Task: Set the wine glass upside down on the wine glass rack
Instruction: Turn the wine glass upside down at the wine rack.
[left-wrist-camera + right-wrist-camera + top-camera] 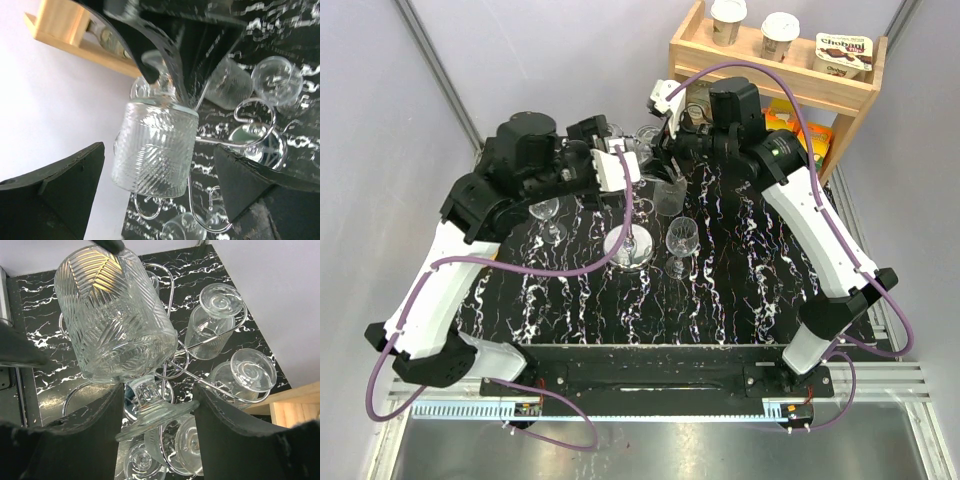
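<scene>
The ribbed wine glass (117,315) is held by its foot between the fingers of my right gripper (157,390), which is shut on it, above the wine glass rack (220,337). Its bowl points away from the right wrist camera, toward the rack's silver wire arms. In the left wrist view the glass (155,147) hangs between the fingers of my left gripper (160,150), which stand wide open and clear of the bowl on both sides. From above, both grippers meet at the back of the table: left (620,165), right (665,150), glass (667,197), rack base (628,248).
Several other clear glasses hang on or stand around the rack (215,320) (245,375) (682,238) (545,210). A wooden shelf (775,60) with cups stands at the back right. The tabletop is black marble pattern (570,300).
</scene>
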